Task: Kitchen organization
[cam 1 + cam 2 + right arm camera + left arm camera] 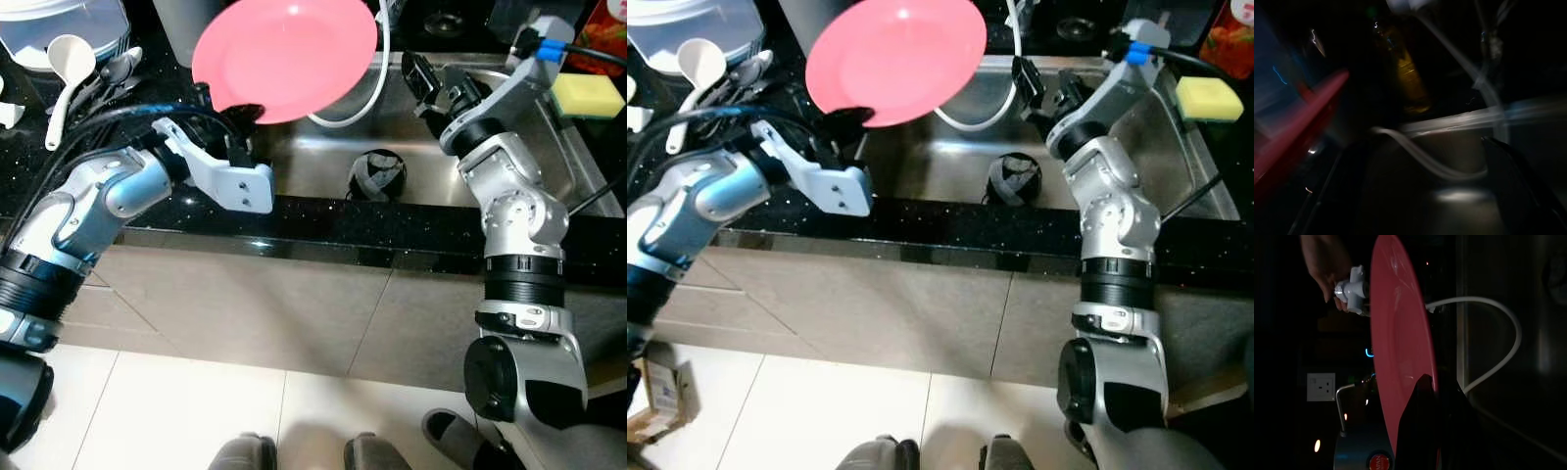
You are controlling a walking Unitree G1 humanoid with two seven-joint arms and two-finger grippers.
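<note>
Our left gripper [243, 119] pinches the pink plate [286, 54] at its 7 o'clock rim over the sink [323, 166]; thin hold, it could slip. Right gripper [423, 86] hangs open at 3 o'clock.

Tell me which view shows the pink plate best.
The left eye view: the pink plate shows almost whole, face-on, held at its lower rim by the left gripper over the sink. The right eye view matches. The left wrist sees it edge-on; the right wrist, a blurred red streak.
</note>
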